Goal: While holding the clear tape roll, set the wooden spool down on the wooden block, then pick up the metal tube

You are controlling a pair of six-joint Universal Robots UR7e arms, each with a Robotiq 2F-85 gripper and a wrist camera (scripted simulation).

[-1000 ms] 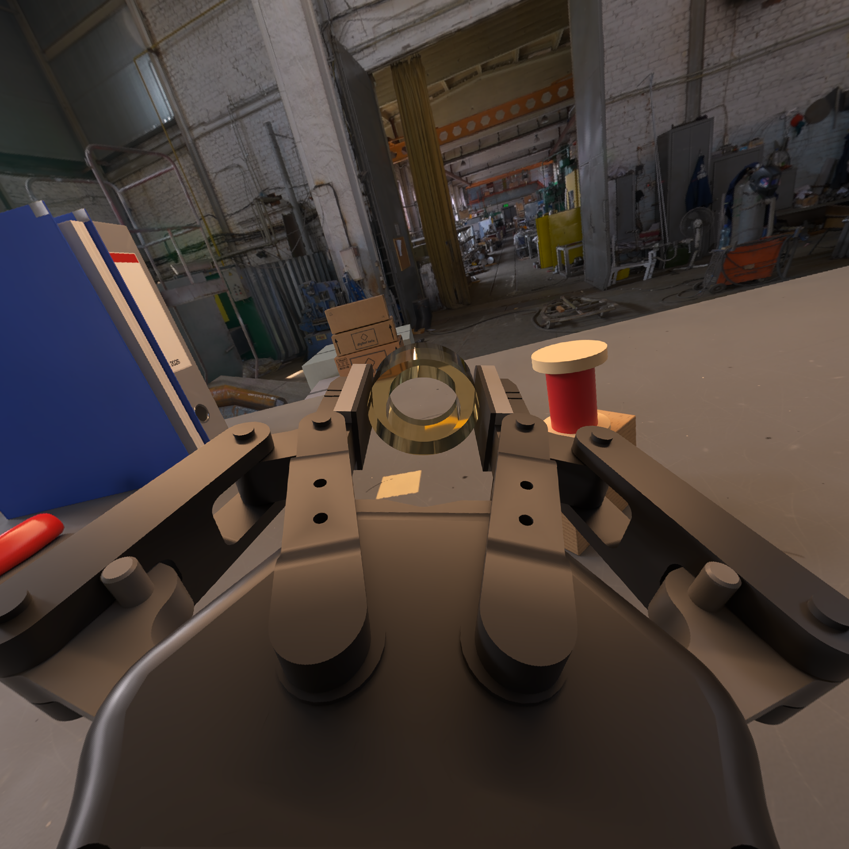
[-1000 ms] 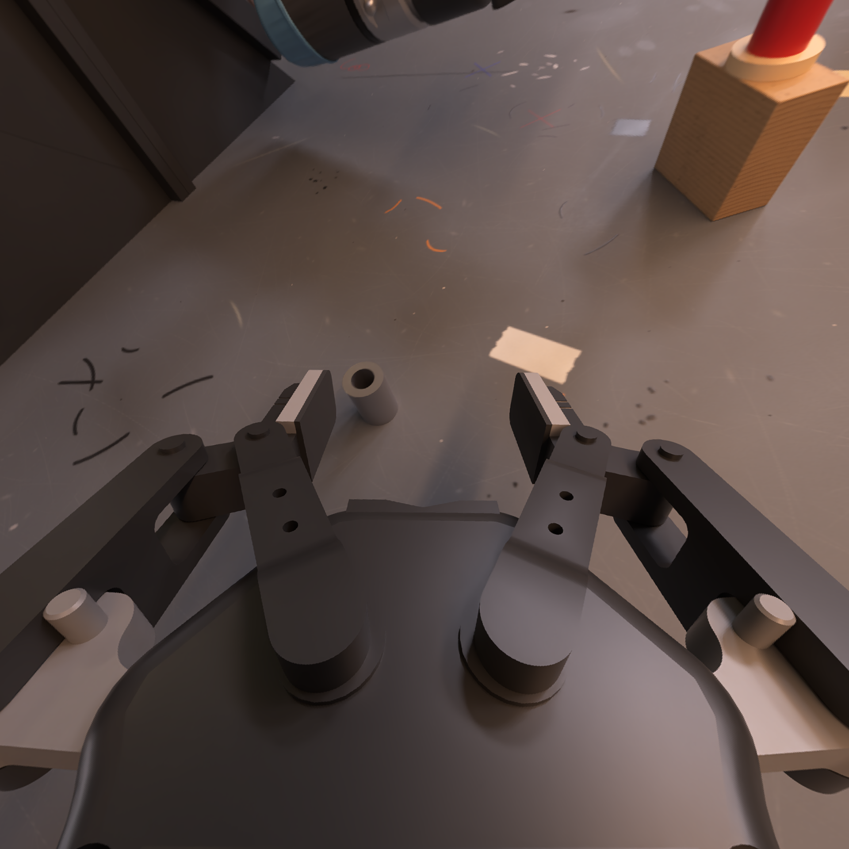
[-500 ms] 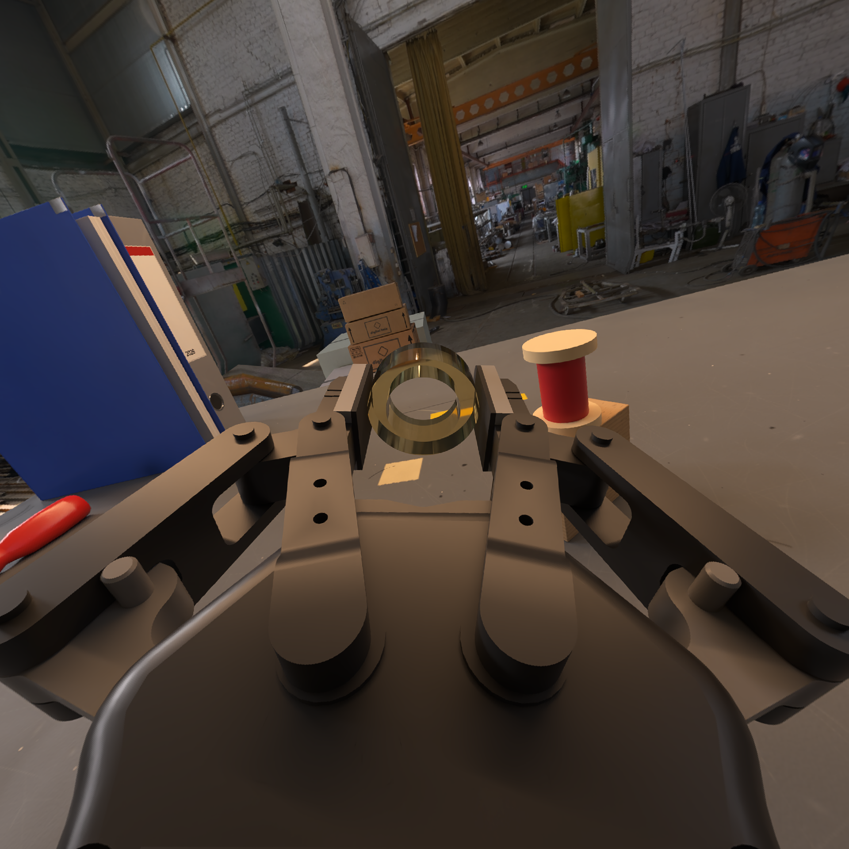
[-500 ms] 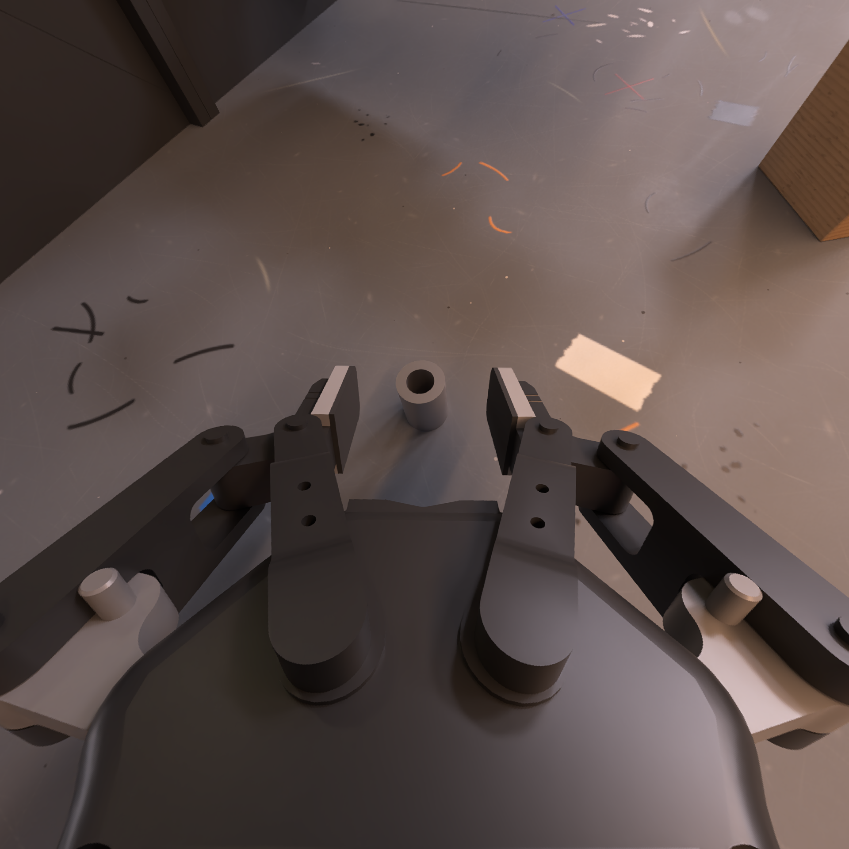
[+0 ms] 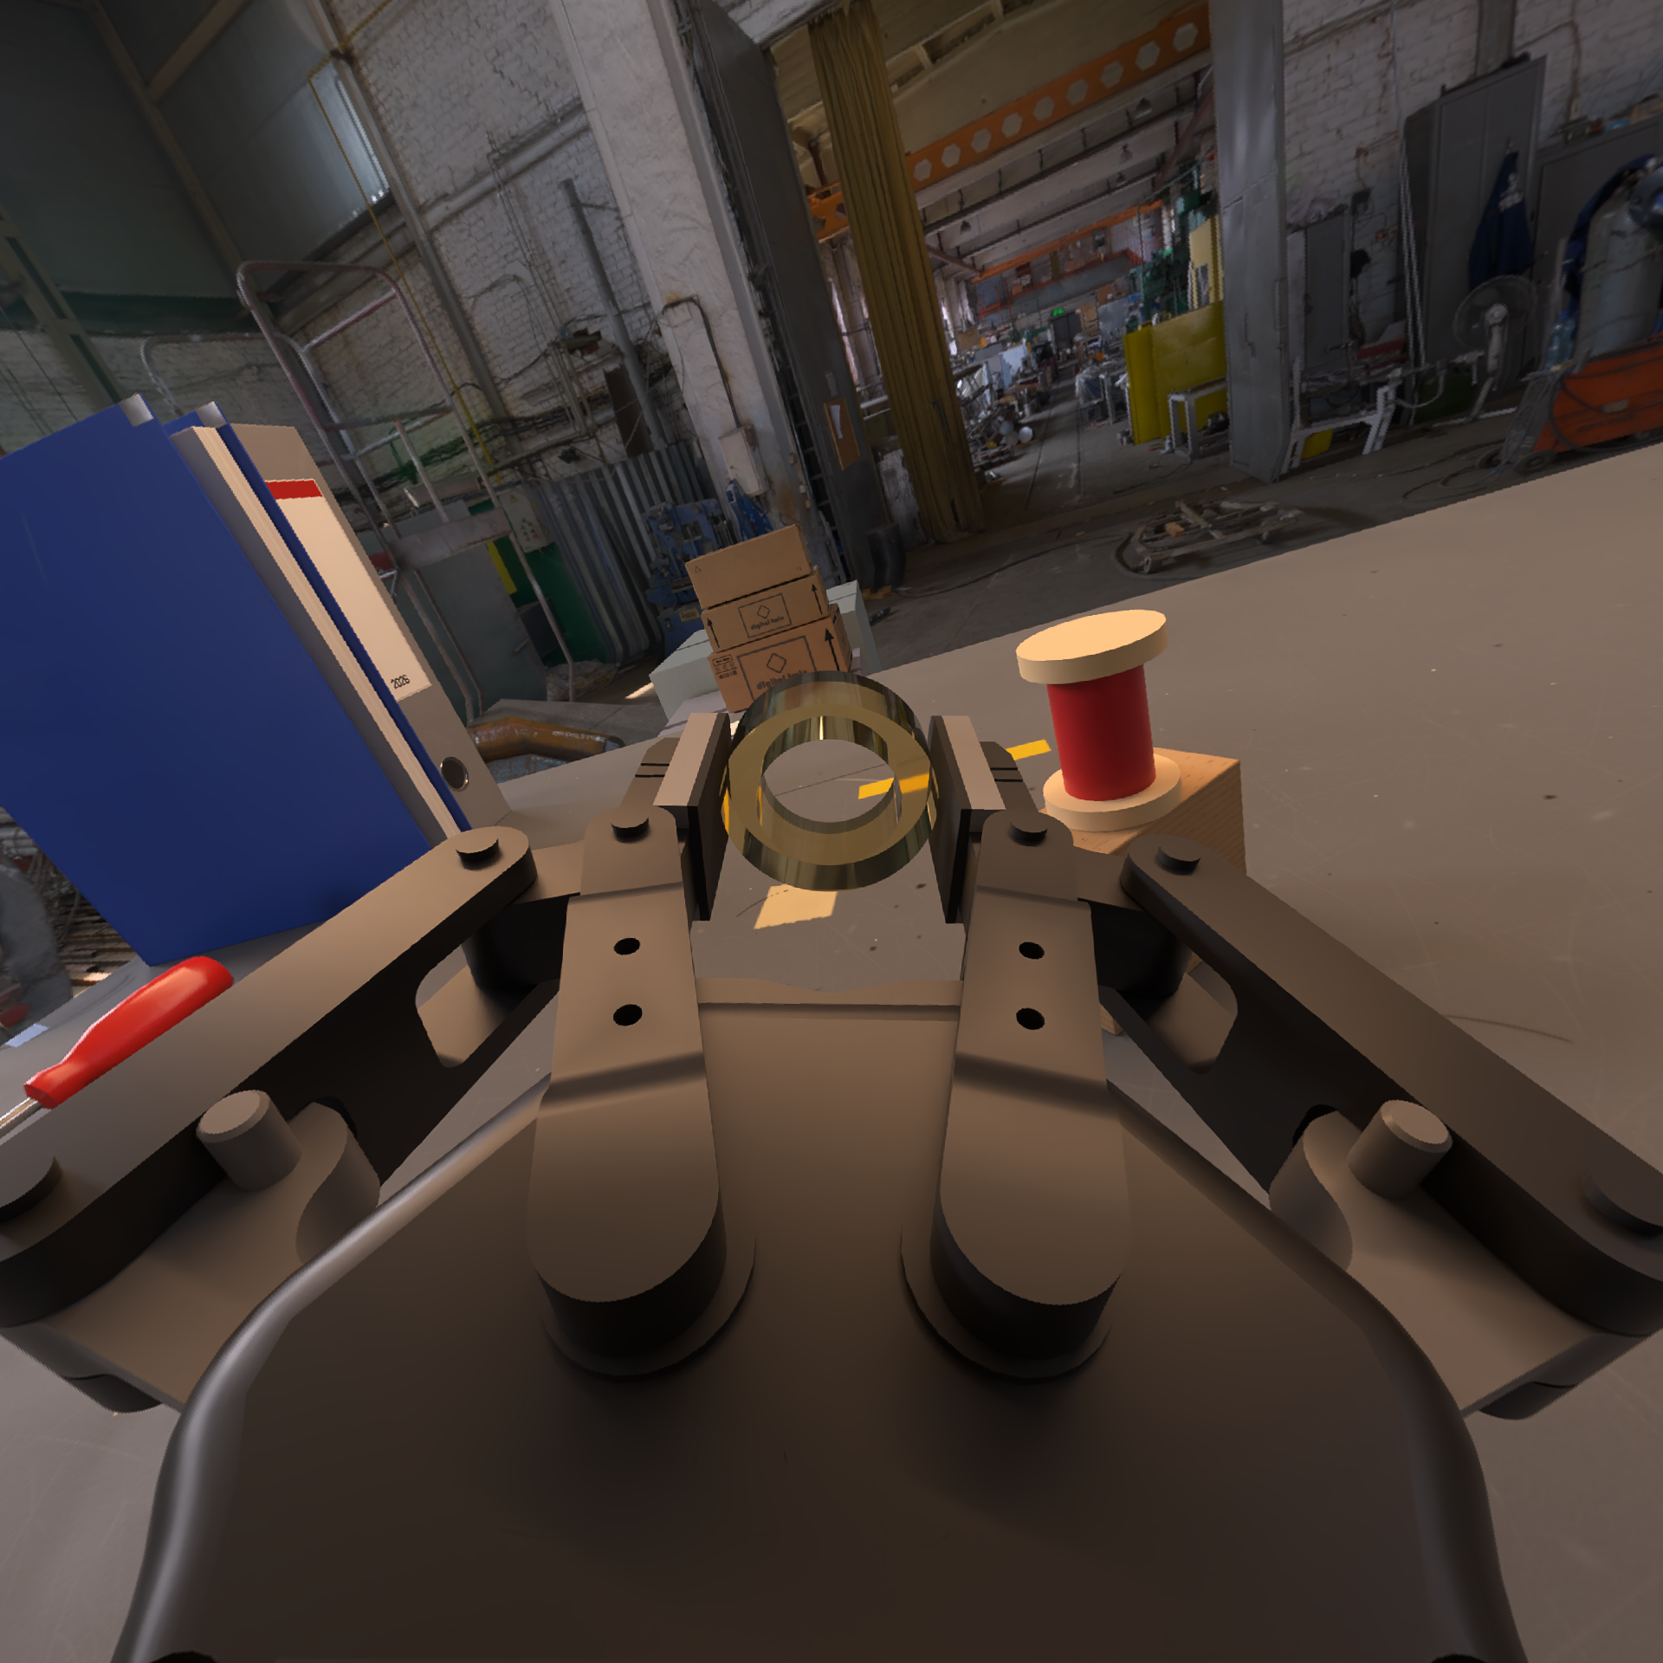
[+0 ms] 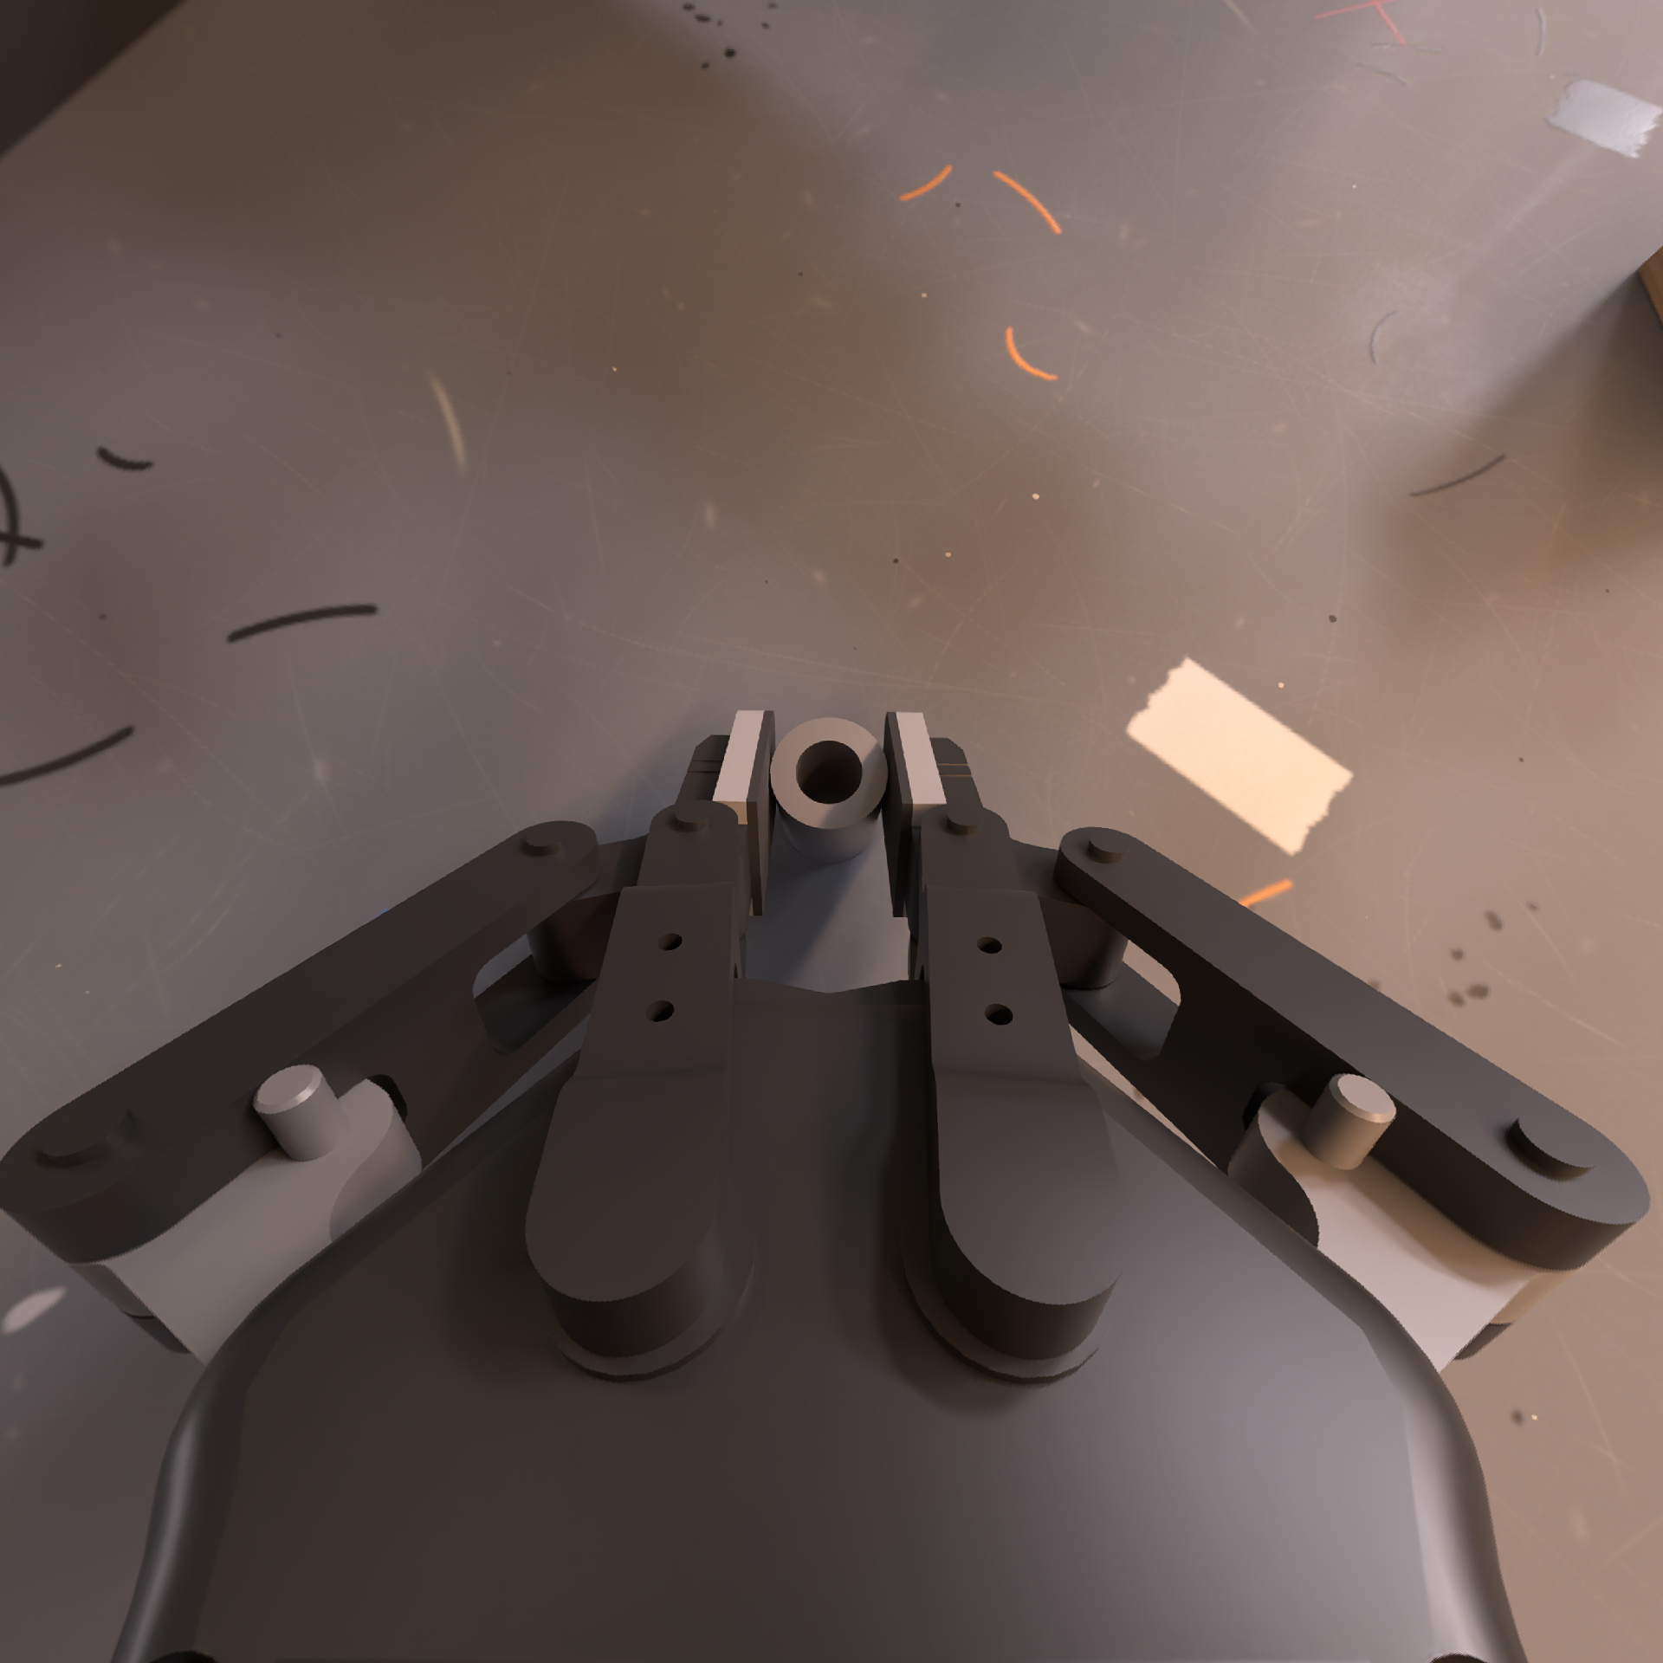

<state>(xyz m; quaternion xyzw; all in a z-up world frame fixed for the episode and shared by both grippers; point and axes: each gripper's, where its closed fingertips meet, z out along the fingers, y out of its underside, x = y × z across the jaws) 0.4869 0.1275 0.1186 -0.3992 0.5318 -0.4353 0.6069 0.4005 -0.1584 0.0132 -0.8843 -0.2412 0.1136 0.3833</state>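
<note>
The right gripper (image 6: 828, 778) clamps its pads on the short metal tube (image 6: 826, 785), which stands upright on the grey table (image 6: 630, 360). The left gripper (image 5: 828, 783) holds the clear tape roll (image 5: 830, 781) pinched above the table. At two o'clock from it, the wooden spool (image 5: 1100, 720) stands on the wooden block (image 5: 1188, 805). The smooth, round tube could slip or twist out during a lift, since the pads meet it along narrow lines only.

A scratched grey surface (image 6: 630, 315) is seen. A wooden block (image 5: 1179, 801) rests right of the left fingers (image 5: 693, 783), a red-handled tool (image 5: 126, 1026) and blue binders (image 5: 180, 684) to their left. Pale tape (image 6: 1237, 754) is stuck right of the right fingers (image 6: 742, 756).
</note>
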